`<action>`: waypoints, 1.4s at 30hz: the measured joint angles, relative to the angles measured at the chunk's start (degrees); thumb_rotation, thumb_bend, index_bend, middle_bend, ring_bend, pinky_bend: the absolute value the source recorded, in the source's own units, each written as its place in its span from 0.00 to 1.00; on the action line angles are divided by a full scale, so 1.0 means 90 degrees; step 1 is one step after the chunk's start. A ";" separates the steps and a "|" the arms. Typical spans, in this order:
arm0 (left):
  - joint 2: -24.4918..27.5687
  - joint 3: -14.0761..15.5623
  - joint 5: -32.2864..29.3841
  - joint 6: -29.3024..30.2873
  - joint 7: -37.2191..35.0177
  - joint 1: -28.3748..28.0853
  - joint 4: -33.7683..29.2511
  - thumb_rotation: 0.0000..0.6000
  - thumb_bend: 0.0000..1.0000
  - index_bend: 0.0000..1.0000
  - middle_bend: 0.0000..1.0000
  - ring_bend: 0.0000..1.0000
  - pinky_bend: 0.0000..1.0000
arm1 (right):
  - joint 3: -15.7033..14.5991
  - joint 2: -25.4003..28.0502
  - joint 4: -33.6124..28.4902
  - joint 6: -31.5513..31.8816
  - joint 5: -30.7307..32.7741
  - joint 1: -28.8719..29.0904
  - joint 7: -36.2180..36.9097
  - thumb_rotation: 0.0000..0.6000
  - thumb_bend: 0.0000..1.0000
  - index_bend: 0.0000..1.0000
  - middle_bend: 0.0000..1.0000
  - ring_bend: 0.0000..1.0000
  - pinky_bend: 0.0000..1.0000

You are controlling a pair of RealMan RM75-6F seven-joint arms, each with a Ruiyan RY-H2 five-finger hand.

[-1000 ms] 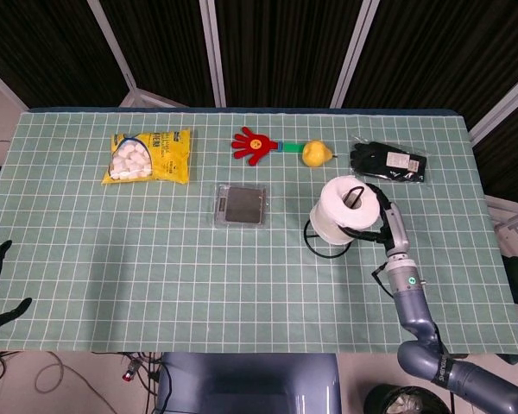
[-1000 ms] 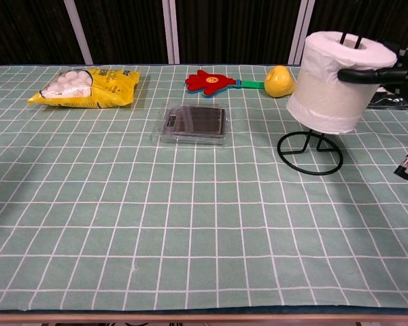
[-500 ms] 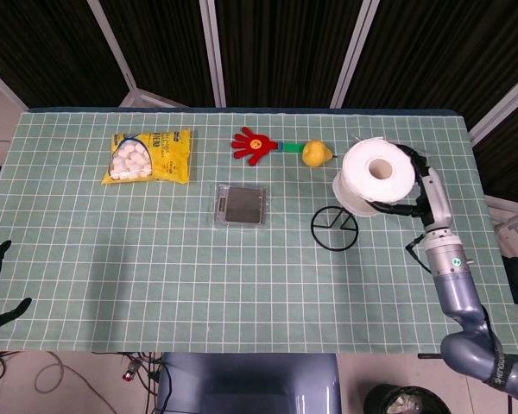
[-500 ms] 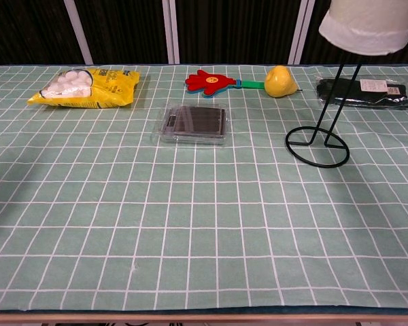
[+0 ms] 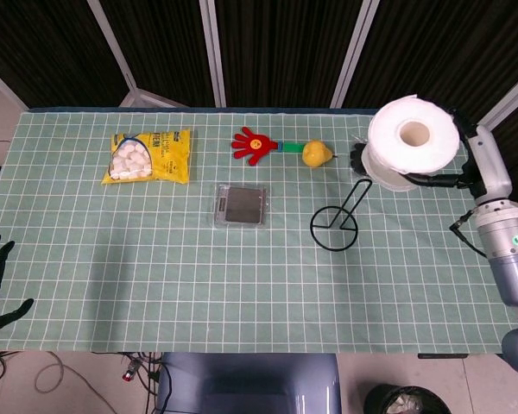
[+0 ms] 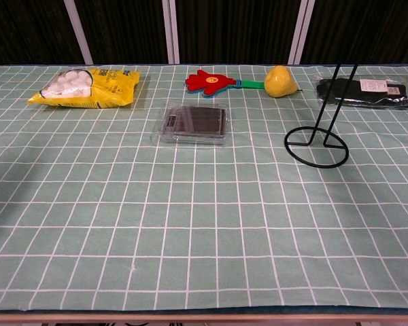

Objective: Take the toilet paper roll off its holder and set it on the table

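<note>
The right hand (image 5: 466,172) is clutching the toilet paper roll (image 5: 412,141) — fat, white, hollow core showing — above the wire holder (image 5: 337,224).

On the counter (image 5: 86,250) we saw the snack bag (image 5: 148,156) far left, the clear case (image 5: 242,205) right of it, the holder (image 5: 335,227) further right, and behind them the hand clapper (image 5: 257,145) beside the pear (image 5: 316,153), with the gloves (image 6: 362,92) rightmost.

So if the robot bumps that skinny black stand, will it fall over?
Probably easily. The holder is just thin wire, a tall post on a small ring base, so it looks light and tippy. With the toilet paper roll lifted off, nothing weighs it down.
</note>
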 measured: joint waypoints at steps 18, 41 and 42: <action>0.0042 -0.0026 -0.0027 0.0046 -0.0096 0.0034 -0.0041 1.00 0.10 0.12 0.00 0.00 0.00 | -0.0694 0.0265 0.0542 -0.0234 -0.1682 -0.0950 0.2330 1.00 0.10 0.38 0.39 0.36 0.10; 0.0092 -0.0049 -0.0034 0.0035 -0.0210 0.0034 -0.0042 1.00 0.10 0.12 0.00 0.00 0.00 | -0.3456 -0.1946 0.1348 0.1992 -0.4194 -0.1697 0.3108 1.00 0.10 0.38 0.38 0.34 0.09; 0.0089 -0.0054 -0.0044 0.0031 -0.0209 0.0033 -0.0039 1.00 0.10 0.12 0.00 0.00 0.00 | -0.3494 -0.2085 0.1379 0.1978 -0.4184 -0.1638 0.3027 1.00 0.10 0.38 0.38 0.34 0.09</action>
